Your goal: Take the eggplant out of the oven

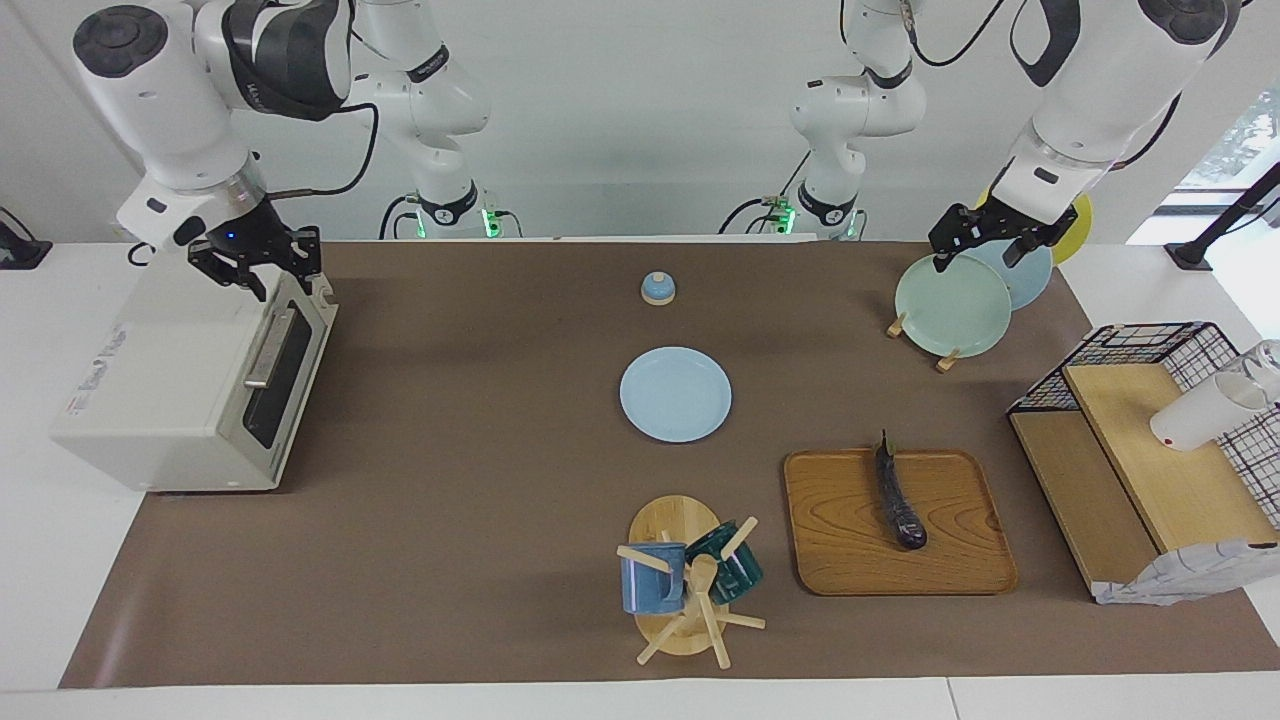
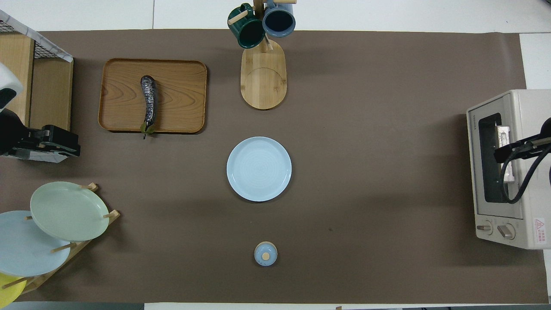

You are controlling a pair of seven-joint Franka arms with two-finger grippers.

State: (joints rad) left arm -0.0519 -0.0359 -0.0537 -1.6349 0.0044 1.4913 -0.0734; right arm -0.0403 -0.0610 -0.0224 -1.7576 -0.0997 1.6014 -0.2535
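The dark purple eggplant (image 1: pixel 900 495) lies on a wooden tray (image 1: pixel 960 560), toward the left arm's end of the table; it also shows in the overhead view (image 2: pixel 149 103). The cream-white oven (image 1: pixel 160 400) stands at the right arm's end with its door shut; it also shows in the overhead view (image 2: pixel 529 129). My right gripper (image 1: pixel 258 268) is open and empty, just over the oven's top front edge above the door handle (image 1: pixel 268 350). My left gripper (image 1: pixel 978 250) is open and empty, up between the plate rack and the wire basket.
A light blue plate (image 1: pixel 675 394) lies mid-table, with a small blue lidded pot (image 1: pixel 657 288) nearer the robots. A mug tree (image 1: pixel 685 580) with two mugs stands beside the tray. A plate rack holds a green plate (image 1: pixel 950 305). A black wire basket (image 1: pixel 1150 460) with wooden shelves stands at the left arm's end.
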